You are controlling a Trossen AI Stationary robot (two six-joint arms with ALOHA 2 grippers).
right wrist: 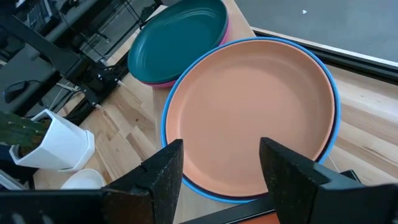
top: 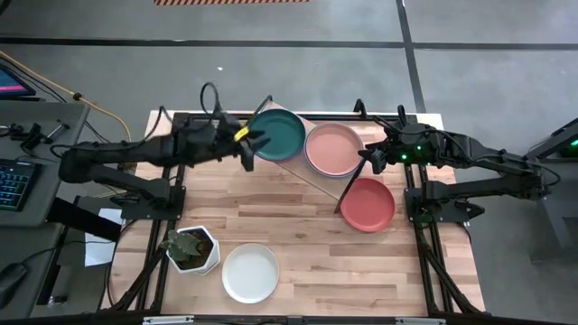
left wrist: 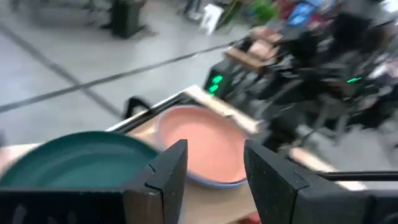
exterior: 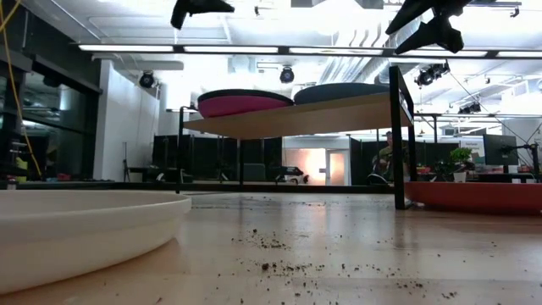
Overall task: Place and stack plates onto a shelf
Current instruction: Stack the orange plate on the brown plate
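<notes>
Four plates were on the shelf (top: 316, 181): dark green (top: 277, 134) over magenta (exterior: 241, 105), dusty pink (top: 333, 148) over blue (right wrist: 333, 93); coral red (top: 368, 204) at 4 o'clock and white (top: 250, 272) at 7 o'clock remained on the surface (top: 307, 235); left gripper (top: 254, 145) and right gripper (top: 372, 157) fingers parted, empty.

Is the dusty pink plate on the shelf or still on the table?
On the shelf: the dusty pink plate lies nested in the blue plate there, beside the dark green plate.

Bare tabletop (top: 307, 226) between white plate (top: 250, 273), red plate (top: 368, 204)
</notes>
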